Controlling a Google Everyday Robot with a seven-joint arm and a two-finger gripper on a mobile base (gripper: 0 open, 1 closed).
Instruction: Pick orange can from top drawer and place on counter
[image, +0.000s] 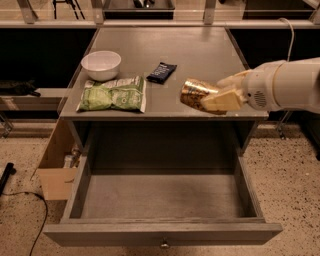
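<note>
The orange can (195, 93) is held on its side in my gripper (216, 96), which is shut on it. The can hangs just above the front right part of the grey counter (170, 50); I cannot tell if it touches the surface. My white arm comes in from the right. The top drawer (165, 197) stands pulled out below the counter, with nothing visible inside. Its small round knob (163, 244) shows at the front centre.
On the counter stand a white bowl (101, 64) at the left, a green snack bag (113, 94) in front of it, and a dark blue snack bar (161, 72) in the middle. A cardboard box (55, 165) stands on the floor left of the drawer.
</note>
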